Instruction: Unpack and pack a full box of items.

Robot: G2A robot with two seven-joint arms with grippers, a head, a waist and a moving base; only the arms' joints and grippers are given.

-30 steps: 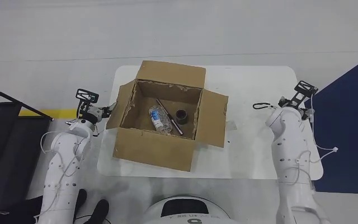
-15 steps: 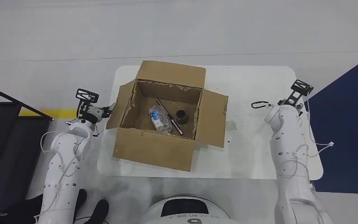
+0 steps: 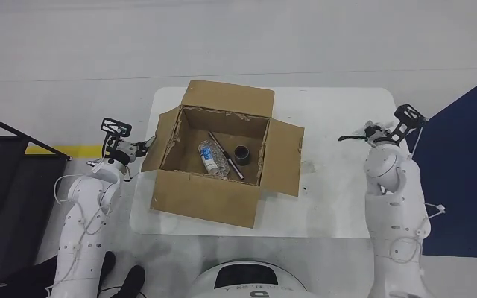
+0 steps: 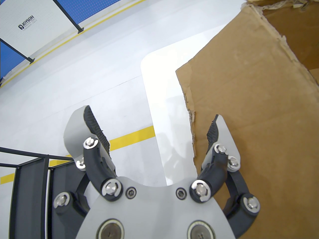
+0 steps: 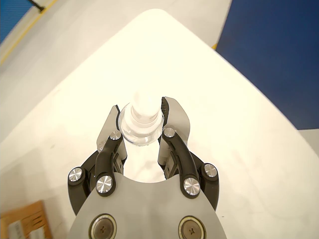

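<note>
An open cardboard box (image 3: 209,197) stands on the white table (image 3: 335,201). Inside lie a clear plastic bottle (image 3: 212,159), a dark roll (image 3: 242,154) and a thin dark rod (image 3: 227,158). My left gripper (image 4: 152,115) hangs open at the table's left edge, right beside the box's left flap (image 4: 249,100), with nothing between its fingers. My right gripper (image 5: 140,103) is shut on a small clear bottle with a white cap (image 5: 145,109), held over the table's far right part. From above, that right gripper (image 3: 350,137) sits right of the box.
A black metal rack (image 3: 19,186) stands off the table to the left, near my left arm. A blue panel (image 3: 455,149) borders the table's right side. A yellow floor line (image 4: 129,138) runs under the left gripper.
My right arm has swung its forearm and wrist outward to the right, while its gripper stays over nearly the same spot. The left arm and the box have not moved.
</note>
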